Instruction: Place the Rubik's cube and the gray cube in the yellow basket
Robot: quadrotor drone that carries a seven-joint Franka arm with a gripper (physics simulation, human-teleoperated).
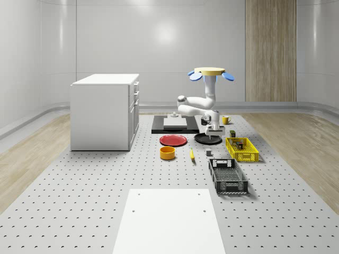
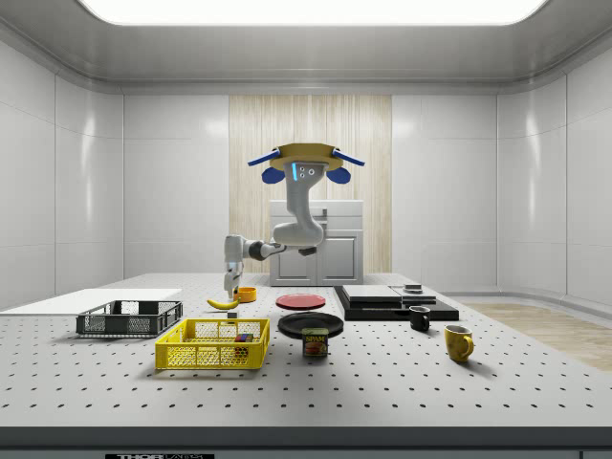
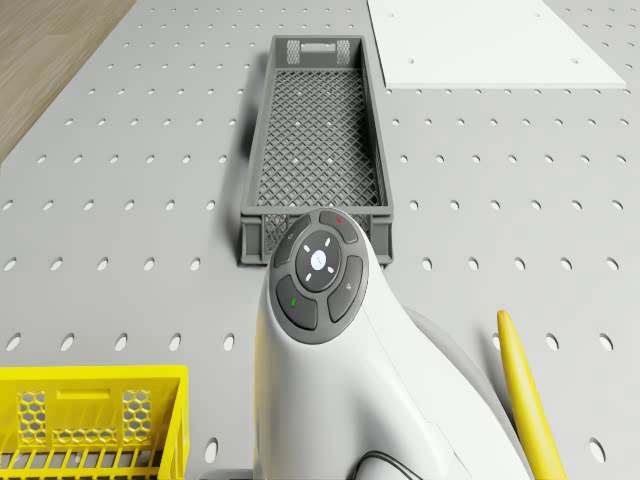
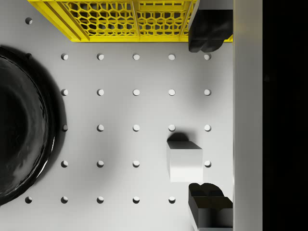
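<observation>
Rubik's cube (image 2: 244, 338), apparently, inside yellow basket (image 2: 182, 355); gray cube (image 4: 185, 161) outside, beneath wide pincer (image 4: 208, 120).

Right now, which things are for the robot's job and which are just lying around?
For the job: gray cube, on the table below the open end effector; Rubik's cube, already in the yellow basket. The drone hovers over the table.

Just lying about: red plate, black plate, orange bowl, banana, gray crate, can, yellow mug, black mug, white cabinet.
</observation>
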